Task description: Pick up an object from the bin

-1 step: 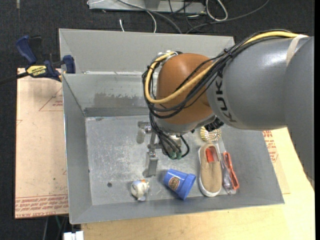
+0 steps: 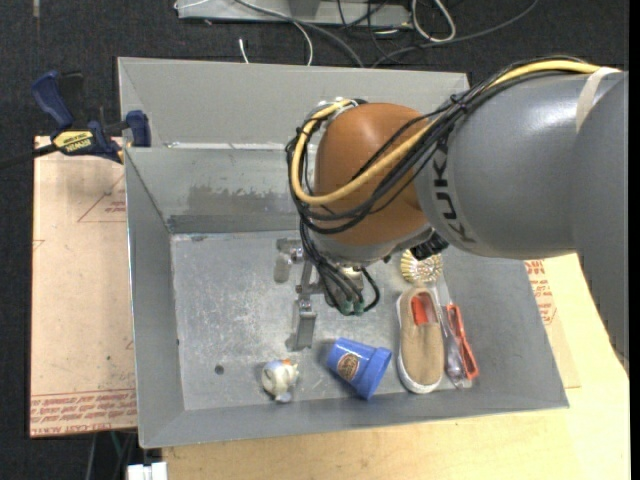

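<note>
The tool (image 2: 299, 340) is hanging below the arm's orange-brown wrist cover (image 2: 365, 173), low over the middle of the grey metal bin (image 2: 150, 298). Whether it is spread or pressed together cannot be told from this angle. Its tip is sitting over bare bin floor. The nearest things are lying toward the bin's near wall: a small whitish lump (image 2: 280, 378) just below the tip and a blue cup (image 2: 355, 366) on its side just to the right of the tip. Further right, a pale shoe-shaped piece (image 2: 422, 353) is lying lengthwise, with a red-handled clear item (image 2: 460, 346) touching its right side. A small gold and white mesh thing (image 2: 422, 266) is showing just under the arm's grey body (image 2: 530, 168). The bin floor is looking scuffed and scratched (dull patches are spreading across its left half), with sloping walls rising around it. Beyond the bin, a dark floor (image 2: 80, 18) is carrying loose cables (image 2: 430, 13).
</note>
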{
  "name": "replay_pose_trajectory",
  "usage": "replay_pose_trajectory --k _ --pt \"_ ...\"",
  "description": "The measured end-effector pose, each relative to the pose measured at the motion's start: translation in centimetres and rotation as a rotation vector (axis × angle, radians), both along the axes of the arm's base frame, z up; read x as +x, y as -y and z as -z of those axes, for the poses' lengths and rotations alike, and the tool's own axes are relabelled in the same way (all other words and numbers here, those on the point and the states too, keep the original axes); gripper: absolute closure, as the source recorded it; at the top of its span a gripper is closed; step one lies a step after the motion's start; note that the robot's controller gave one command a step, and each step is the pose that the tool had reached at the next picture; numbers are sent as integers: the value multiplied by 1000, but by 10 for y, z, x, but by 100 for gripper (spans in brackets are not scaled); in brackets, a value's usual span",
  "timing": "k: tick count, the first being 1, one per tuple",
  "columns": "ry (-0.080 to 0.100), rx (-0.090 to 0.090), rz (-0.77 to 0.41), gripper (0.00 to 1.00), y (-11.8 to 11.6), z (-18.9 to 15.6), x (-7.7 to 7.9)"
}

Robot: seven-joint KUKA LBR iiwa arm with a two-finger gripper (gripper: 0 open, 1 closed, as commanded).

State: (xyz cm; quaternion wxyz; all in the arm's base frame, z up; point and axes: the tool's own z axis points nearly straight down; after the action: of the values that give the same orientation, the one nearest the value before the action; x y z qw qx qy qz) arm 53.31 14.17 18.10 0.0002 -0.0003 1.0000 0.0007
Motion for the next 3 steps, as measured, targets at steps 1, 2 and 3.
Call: replay_pose_trajectory --k 1,2,3 --pt "3 0 -327 0 -7 42 -19" --pt "3 1 -520 0 -24 35 -37" --pt "0 1 -724 0 -27 46 -49"
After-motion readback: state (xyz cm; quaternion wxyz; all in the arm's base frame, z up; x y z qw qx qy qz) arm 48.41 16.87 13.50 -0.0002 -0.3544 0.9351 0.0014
